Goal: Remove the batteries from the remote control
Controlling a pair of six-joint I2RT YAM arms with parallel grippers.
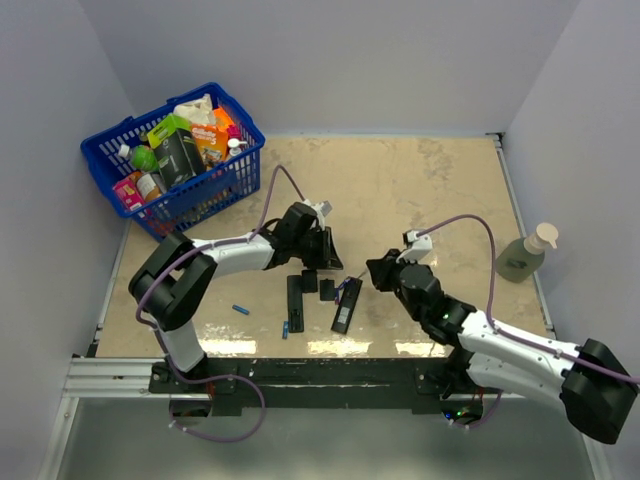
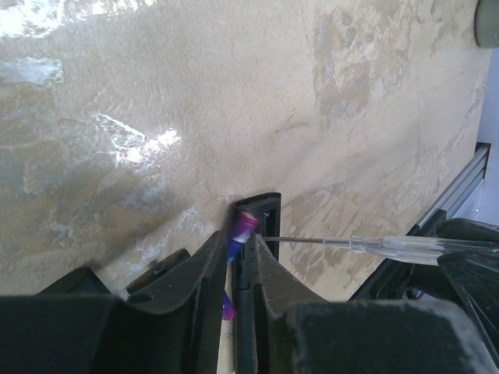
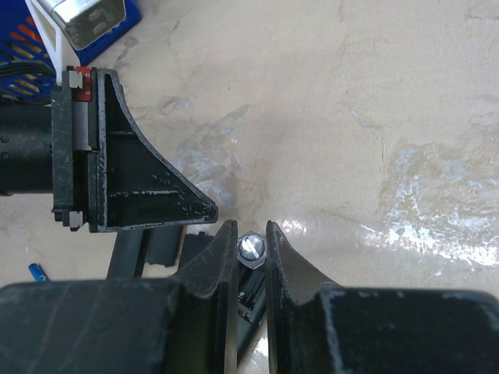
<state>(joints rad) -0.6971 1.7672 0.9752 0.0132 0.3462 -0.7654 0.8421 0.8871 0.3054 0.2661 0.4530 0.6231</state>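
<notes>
Surface: a beige, mottled stone-look surface [image 1: 420, 190] carries everything.
Remote control: a slim black plastic remote control [image 1: 346, 305] lies between the two arms, with one end under the left arm's tool.
Purplish battery: a small purple-tinted cylindrical battery [image 2: 246, 224] sits tilted at the remote's end, its tip raised above the black housing.
Left gripper [image 2: 239, 240]: the jaws stand nearly together on either side of the purplish battery. Whether they press it or merely flank it, I cannot tell.
Right gripper [image 3: 250, 226]: the jaws are clenched on a clear-handled screwdriver [image 2: 390, 245].
Screwdriver shaft: thin and bare, it reaches across to the remote's end, just beside the purplish battery.
Blue batteries: one bright blue cylinder [image 1: 241, 309] and another [image 1: 285, 329] lie loose on the surface, left of the remotes and apart from each other.
Second remote: a black remote [image 1: 295, 303] lies to the left of the first.
Cover pieces: two small flat black rectangles [image 1: 309, 280] [image 1: 327, 290] rest between the two remotes.
Basket: a blue plastic mesh basket [image 1: 110, 170] full of groceries stands at the far left corner.
Soap bottle: a pump bottle of greenish liquid [image 1: 522, 258] stands at the right edge.
</notes>
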